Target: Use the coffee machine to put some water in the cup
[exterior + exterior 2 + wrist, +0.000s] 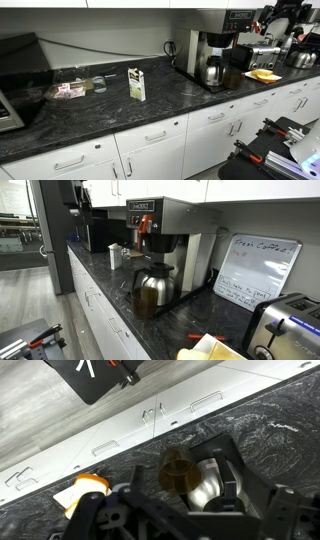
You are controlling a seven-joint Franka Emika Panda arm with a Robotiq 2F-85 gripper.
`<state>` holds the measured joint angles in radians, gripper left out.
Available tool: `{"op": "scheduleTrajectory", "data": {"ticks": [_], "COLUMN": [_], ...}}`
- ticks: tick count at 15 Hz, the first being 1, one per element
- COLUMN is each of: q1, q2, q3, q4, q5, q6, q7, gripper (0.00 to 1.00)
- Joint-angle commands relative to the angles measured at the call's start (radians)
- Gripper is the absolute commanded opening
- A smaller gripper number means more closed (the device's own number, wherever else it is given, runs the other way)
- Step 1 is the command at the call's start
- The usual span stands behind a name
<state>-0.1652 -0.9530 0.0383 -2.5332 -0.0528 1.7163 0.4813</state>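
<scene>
The countertop (90,118) looks like dark veined stone, polished and glossy. The coffee machine (168,238) is black plastic and dull metal, its carafe (152,288) mirror-shiny metal; cabinet fronts (150,150) are smooth white

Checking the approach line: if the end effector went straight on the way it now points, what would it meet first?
Probably the shiny metal object seen between the open jaws of the end effector in the wrist view, with the dark countertop below. Depth is unclear there.

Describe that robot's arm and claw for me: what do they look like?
In the wrist view the gripper is matte black, built of chunky angular links forming two fingers. In an exterior view the arm is a small dark shape; no markings legible.
</scene>
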Motion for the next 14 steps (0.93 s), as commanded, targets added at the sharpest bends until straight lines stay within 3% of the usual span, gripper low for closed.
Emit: {"op": "scheduleTrajectory", "data": {"ticks": [1, 8, 14], "q1": [-0.020, -0.022, -0.085], "q2": [0.002, 0.002, 0.008], "q3": [0.014, 0.006, -0.101], "q4": [0.003, 0.000, -0.042], "q5": [0.011, 0.018, 0.063], "q6": [-0.002, 0.012, 0.242], "q7": [-0.009, -0.006, 0.001], "gripper": [1.00, 1.00, 1.00]}}
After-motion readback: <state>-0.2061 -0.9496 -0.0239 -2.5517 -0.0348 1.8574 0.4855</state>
